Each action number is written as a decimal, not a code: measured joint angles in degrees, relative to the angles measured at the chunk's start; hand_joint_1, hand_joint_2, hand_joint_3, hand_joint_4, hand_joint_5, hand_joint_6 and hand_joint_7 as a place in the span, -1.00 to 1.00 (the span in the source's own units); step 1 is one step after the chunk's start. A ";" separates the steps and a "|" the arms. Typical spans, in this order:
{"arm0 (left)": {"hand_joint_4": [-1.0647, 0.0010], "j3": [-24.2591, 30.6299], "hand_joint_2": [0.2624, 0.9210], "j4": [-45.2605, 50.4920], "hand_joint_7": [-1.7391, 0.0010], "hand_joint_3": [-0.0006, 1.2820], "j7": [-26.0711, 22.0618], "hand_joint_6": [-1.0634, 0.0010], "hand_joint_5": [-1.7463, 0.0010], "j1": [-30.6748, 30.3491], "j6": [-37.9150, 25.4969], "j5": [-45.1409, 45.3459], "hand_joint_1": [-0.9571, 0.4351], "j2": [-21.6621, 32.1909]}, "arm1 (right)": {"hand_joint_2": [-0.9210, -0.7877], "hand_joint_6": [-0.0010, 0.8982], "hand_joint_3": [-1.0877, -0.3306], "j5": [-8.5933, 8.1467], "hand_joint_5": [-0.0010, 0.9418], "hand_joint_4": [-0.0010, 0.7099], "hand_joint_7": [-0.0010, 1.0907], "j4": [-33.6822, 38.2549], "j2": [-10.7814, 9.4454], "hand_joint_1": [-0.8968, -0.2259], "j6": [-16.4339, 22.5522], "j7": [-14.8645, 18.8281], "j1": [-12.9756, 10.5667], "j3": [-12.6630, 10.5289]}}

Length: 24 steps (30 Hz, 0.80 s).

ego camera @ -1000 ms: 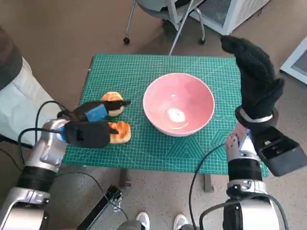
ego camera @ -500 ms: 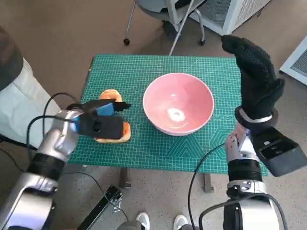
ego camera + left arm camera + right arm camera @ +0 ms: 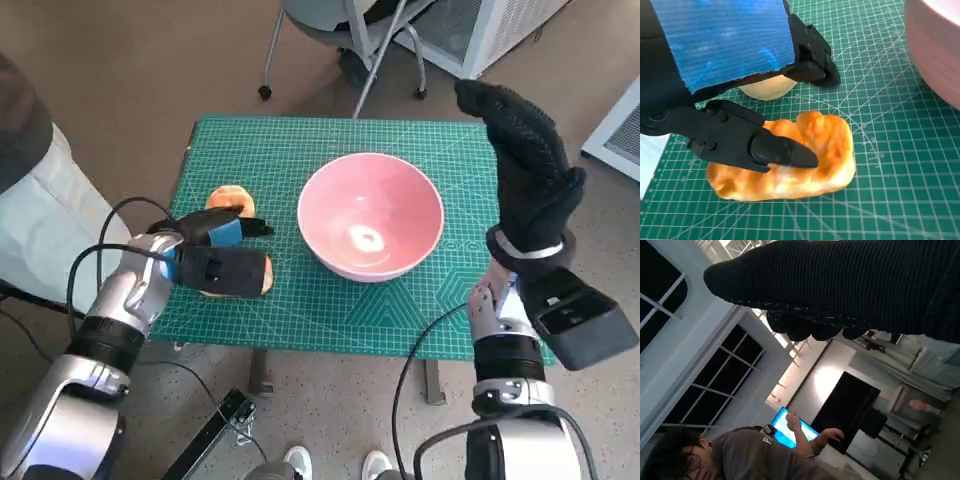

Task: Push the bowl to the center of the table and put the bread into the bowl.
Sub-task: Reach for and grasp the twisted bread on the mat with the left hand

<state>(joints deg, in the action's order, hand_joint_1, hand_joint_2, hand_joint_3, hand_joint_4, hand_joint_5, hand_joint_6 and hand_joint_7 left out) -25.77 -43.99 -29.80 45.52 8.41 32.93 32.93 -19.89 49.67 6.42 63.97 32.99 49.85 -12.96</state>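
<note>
One green cutting mat [image 3: 330,150] covers the table and serves as the landmark for everything else. One pink bowl [image 3: 371,216] stands on it, a little toward the robot's right of the mat's middle, upright and with nothing visible inside but a glare spot. Two pieces of bread lie on the mat near its left edge, well apart from the bowl. The golden toasted piece [image 3: 810,160] is the nearer one to the robot; the pale round bun [image 3: 229,197] lies just beyond it, farther from the robot.

The left hand [image 3: 212,258] sits right over the toasted piece, its fingers [image 3: 782,150] spread apart, one lying across the top of the crust and another reaching out over the pale bun. Whether the hand truly grips the bread cannot be told; it rests on it with the fingers apart.

The right hand [image 3: 530,160] is raised high off the mat's right edge, beside the bowl without touching it, fingers extended together upward and holding nothing.

One person [image 3: 735,455] shows in the right wrist view.
</note>
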 measured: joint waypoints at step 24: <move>0.35 -1.27 1.00 26.50 0.72 -0.91 -17.50 0.47 0.92 -8.98 -12.24 1.21 -0.31 5.35 | -1.00 -0.83 -0.04 0.09 -0.98 0.08 0.47 1.15 -0.18 -0.18 1.14 -1.27 -0.09 0.00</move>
<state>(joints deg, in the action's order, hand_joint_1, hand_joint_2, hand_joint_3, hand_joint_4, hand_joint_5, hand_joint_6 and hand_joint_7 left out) -27.04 -17.49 -47.30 36.54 -3.83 34.14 38.28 -19.79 50.82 6.25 65.11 31.72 49.76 -12.96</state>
